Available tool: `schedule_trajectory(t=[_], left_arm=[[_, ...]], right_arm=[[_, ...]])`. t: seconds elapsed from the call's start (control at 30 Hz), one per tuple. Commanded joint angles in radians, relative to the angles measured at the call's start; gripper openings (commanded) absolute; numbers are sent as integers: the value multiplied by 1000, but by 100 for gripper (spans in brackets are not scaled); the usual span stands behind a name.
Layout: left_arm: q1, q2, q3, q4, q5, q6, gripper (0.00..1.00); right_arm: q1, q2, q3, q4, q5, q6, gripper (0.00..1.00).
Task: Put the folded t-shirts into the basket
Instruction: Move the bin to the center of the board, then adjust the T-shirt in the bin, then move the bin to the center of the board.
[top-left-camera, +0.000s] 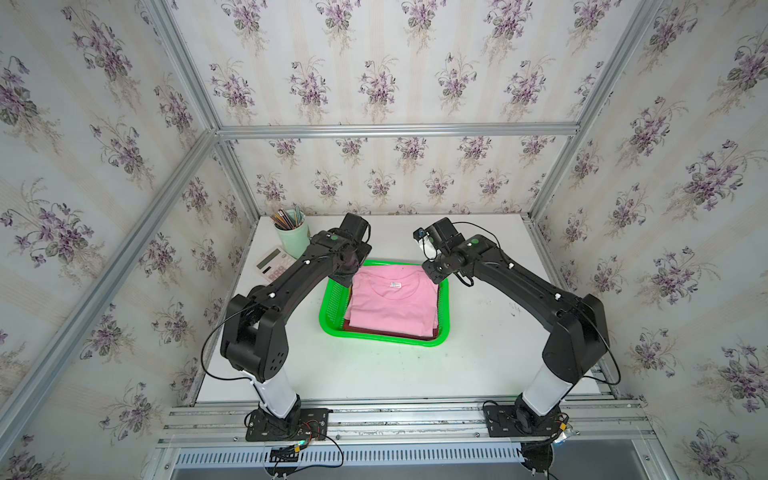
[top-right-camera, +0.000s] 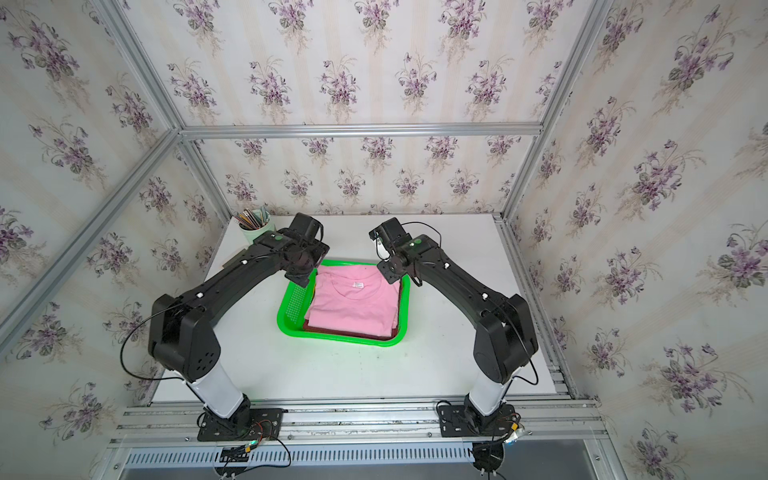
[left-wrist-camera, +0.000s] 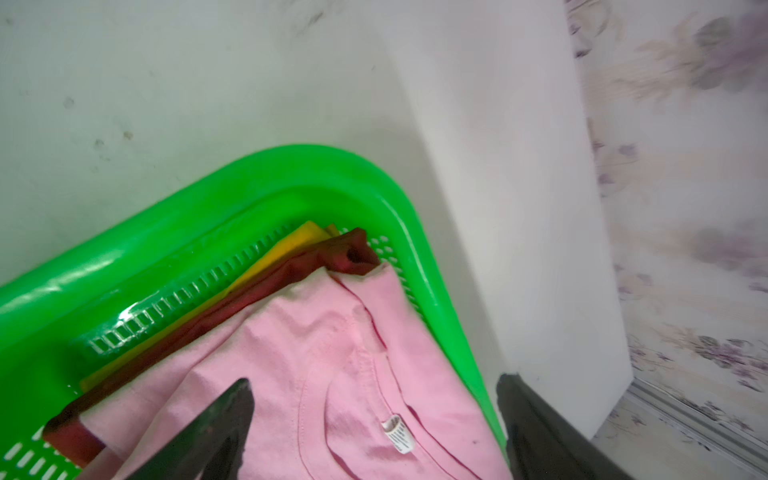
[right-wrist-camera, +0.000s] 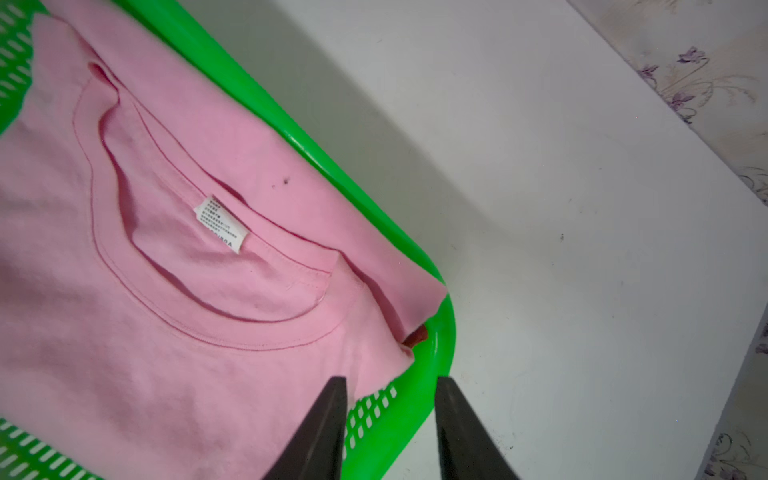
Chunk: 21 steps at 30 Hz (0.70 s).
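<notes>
I reach forward over the basket's (top-left-camera: 444, 324) far corners, wrists tipped down; my left gripper (left-wrist-camera: 374, 380) and right gripper (right-wrist-camera: 390, 380) hang spread apart, empty, above the pink shirt (top-left-camera: 395, 303).

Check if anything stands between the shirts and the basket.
Nothing visible does. The pink shirt lies on the dark red shirt and yellow shirt, all inside the green basket.
</notes>
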Motion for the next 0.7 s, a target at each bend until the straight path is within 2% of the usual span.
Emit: schedule_trajectory(t=[0.0, 0.1, 0.17, 0.2, 0.27, 0.37, 0.43, 0.5, 0.6, 0.67], left_arm=[[1, -71, 19, -21, -115, 135, 96], [0, -162, 7, 24, -151, 314, 97], [0, -238, -45, 115, -143, 490, 97], [1, -283, -87, 177, -124, 597, 97], [1, -378, -176, 281, -72, 794, 97], [1, -499, -319, 385, 12, 1019, 96], [1, -558, -390, 394, 35, 1098, 95], [0, -591, -438, 377, 100, 1165, 87], [-13, -581, -465, 313, 221, 1241, 76], [-44, -553, -477, 277, 179, 1247, 71]], right_arm=[[-3, -53, -12, 14, 96, 117, 54], [-11, -125, -61, 50, 127, 240, 64], [-18, -191, -120, 92, 105, 332, 66], [-22, -227, -157, 119, 80, 371, 67], [-32, -300, -237, 167, 31, 452, 75], [-53, -389, -359, 230, -71, 539, 81], [-55, -412, -421, 255, -161, 560, 84], [-56, -399, -456, 250, -206, 575, 88], [-56, -345, -499, 250, -193, 582, 90], [-56, -309, -522, 272, -186, 583, 91]])
